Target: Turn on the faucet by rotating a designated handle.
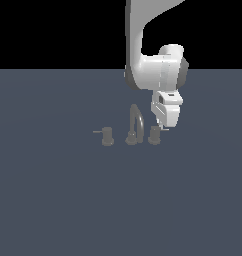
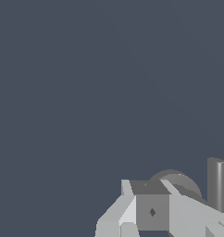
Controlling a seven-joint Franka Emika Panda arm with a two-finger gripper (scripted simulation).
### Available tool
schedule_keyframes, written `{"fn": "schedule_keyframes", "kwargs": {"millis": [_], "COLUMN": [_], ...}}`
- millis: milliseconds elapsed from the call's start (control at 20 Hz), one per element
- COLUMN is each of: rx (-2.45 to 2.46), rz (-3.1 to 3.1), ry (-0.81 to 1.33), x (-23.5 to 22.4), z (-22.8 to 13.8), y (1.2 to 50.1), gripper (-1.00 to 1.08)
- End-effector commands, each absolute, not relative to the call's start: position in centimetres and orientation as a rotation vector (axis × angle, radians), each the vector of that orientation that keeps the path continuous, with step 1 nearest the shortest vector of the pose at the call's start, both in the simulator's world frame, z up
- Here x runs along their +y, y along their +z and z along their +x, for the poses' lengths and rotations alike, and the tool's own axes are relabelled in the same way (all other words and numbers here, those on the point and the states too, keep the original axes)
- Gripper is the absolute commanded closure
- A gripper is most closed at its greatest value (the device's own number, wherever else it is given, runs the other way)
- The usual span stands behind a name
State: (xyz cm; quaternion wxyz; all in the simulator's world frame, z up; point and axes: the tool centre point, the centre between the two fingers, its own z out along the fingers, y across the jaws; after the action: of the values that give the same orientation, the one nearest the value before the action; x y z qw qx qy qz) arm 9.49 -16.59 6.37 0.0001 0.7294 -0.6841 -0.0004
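The faucet [image 1: 135, 125] stands mid-floor, with an arched dark-grey spout and a short knob on each side. The twin knob [image 1: 107, 136] at the exterior view's left has its rod pointing left. The handle [image 1: 154, 135] is the knob at the spout's right; its rod is mostly in view, pointing right just below my gripper's fingertips. The gripper hangs fingers-down right beside this knob, at its right and close against it. In the wrist view the fingers [image 2: 127, 208] show no gap between them, with the knob's round top [image 2: 181, 180] just beyond them. I cannot tell if they touch it.
A dark upright cylinder [image 2: 216, 185] stands beside the knob in the wrist view; I cannot tell which faucet part it is. The flat blue-grey floor [image 1: 53, 200] spreads all around. The white arm [image 1: 155, 70] comes down from above behind the faucet.
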Motion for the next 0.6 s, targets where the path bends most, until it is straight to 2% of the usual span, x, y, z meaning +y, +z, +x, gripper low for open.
{"fn": "schedule_keyframes", "kwargs": {"millis": [0,550], "rx": [-2.149,-2.15], "rz": [2.291,2.291], "ry": [-0.001,0.0], "x": [-16.6,-18.6], "z": [9.5,6.4], "y": [6.4,6.4], "gripper": [1.08,1.08]}}
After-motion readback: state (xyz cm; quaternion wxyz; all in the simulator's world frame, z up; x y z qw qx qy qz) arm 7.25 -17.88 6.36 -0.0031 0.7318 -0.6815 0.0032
